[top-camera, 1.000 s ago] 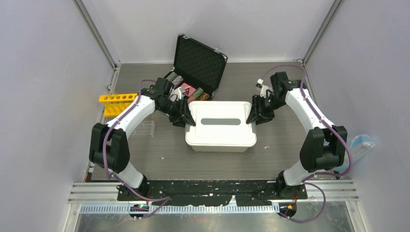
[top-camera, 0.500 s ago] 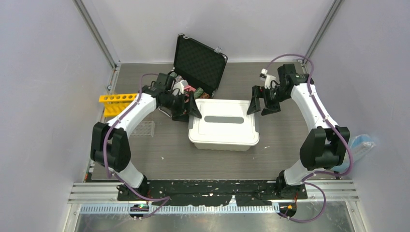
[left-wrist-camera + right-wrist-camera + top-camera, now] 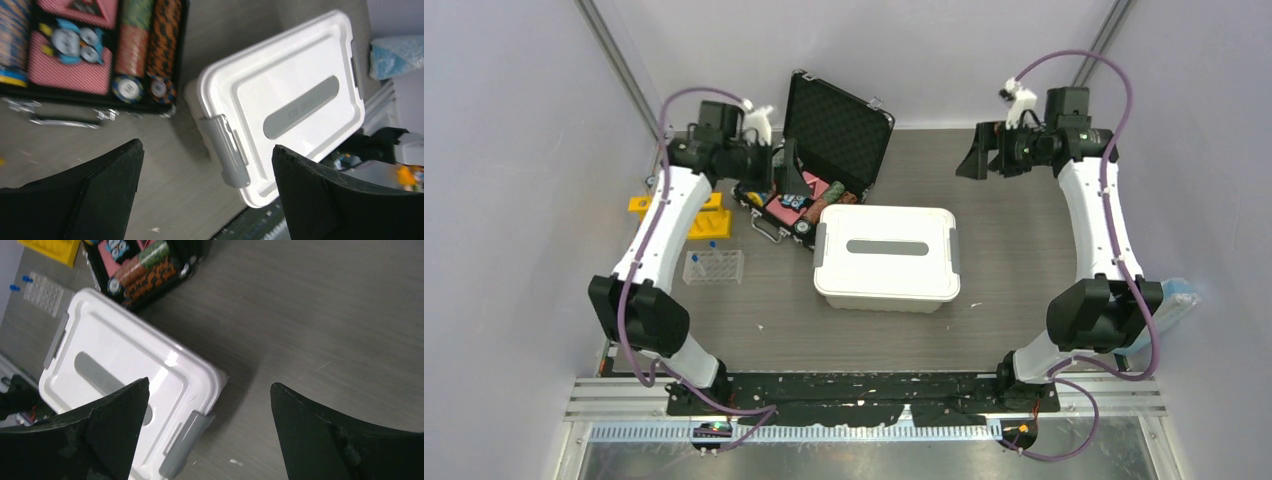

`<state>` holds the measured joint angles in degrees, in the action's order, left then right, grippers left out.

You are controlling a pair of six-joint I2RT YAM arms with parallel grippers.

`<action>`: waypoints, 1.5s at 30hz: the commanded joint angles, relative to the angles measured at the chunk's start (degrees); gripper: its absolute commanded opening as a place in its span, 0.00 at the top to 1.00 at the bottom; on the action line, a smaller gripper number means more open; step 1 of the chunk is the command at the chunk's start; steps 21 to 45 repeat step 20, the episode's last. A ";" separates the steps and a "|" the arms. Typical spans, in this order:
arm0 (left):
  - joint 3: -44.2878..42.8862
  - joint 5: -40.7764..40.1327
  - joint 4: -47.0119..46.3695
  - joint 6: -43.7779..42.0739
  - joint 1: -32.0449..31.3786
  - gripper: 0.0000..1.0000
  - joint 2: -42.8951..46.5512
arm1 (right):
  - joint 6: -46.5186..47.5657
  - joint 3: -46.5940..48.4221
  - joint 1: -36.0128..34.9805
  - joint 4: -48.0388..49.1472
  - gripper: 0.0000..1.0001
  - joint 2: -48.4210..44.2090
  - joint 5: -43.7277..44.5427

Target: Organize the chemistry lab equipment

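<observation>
A white lidded box (image 3: 884, 258) with grey end latches (image 3: 230, 155) stands shut in the middle of the table. My left gripper (image 3: 786, 168) hangs open above the black case, back and left of the box; in its wrist view the left gripper (image 3: 206, 147) has nothing between its fingers. My right gripper (image 3: 976, 158) is open too, raised over bare table behind the box's right end, and the right gripper (image 3: 209, 385) is empty. The yellow tube rack (image 3: 709, 218) lies partly behind my left arm. The clear tube rack (image 3: 714, 267), with a blue-capped tube (image 3: 15, 287), stands in front of it.
An open black case (image 3: 829, 135) of striped poker chips (image 3: 150, 45) sits behind the box, just clear of its back left corner. A pale blue item (image 3: 1174, 298) lies at the right wall behind my right arm. The arm bases and a metal rail run along the near edge.
Both grippers opened, let go of the box's ends and lifted up and back, the left toward the case, the right toward the back right. The box stays on the table.
</observation>
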<state>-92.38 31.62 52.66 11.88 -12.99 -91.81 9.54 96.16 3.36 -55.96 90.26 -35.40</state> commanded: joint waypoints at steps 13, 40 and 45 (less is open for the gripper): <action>-24.75 -1.98 18.71 -16.38 24.37 0.01 -2.95 | -5.01 6.29 12.92 18.61 0.05 4.21 6.46; -18.96 -3.84 16.44 -15.91 25.66 0.00 0.50 | -5.44 3.32 13.00 19.78 0.05 3.76 4.37; -18.96 -3.84 16.44 -15.91 25.66 0.00 0.50 | -5.44 3.32 13.00 19.78 0.05 3.76 4.37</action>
